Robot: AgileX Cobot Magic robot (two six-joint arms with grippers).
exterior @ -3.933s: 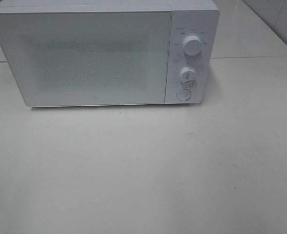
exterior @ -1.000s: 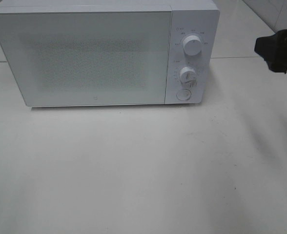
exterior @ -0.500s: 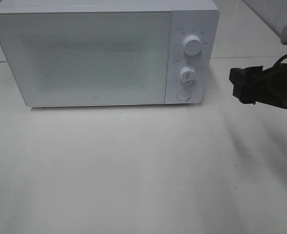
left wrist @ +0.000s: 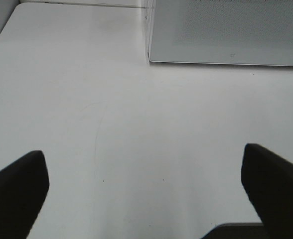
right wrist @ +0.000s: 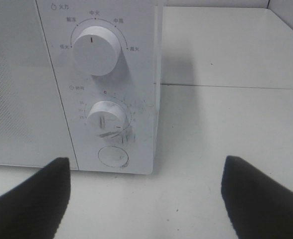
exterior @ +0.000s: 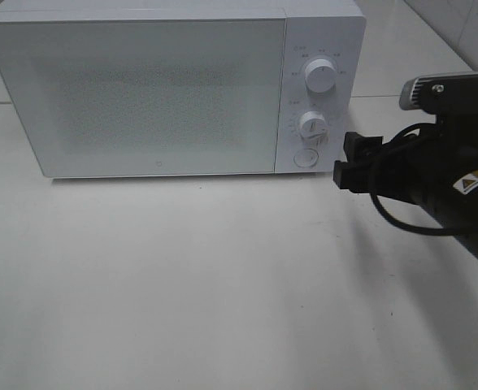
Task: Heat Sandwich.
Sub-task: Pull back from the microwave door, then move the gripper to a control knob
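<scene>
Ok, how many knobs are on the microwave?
2: the upper knob high on the control panel, the lower knob directly beneath it, above the round button. None appear hidden.

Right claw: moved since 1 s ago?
Yes. The right claw came leftward from the frame's right edge, now just right of the microwave's round button.

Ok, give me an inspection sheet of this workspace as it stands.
Surface: white table, faint scuffs.
Job's things: sandwich nothing seen; microwave door shut.
Clutter: nothing seen.
Grippers: right gripper open, facing the round button, apparently short of it; left gripper open over the table, holding nothing.
Cables: black cable loops beside the right arm.
Surroundings: second table behind.
</scene>
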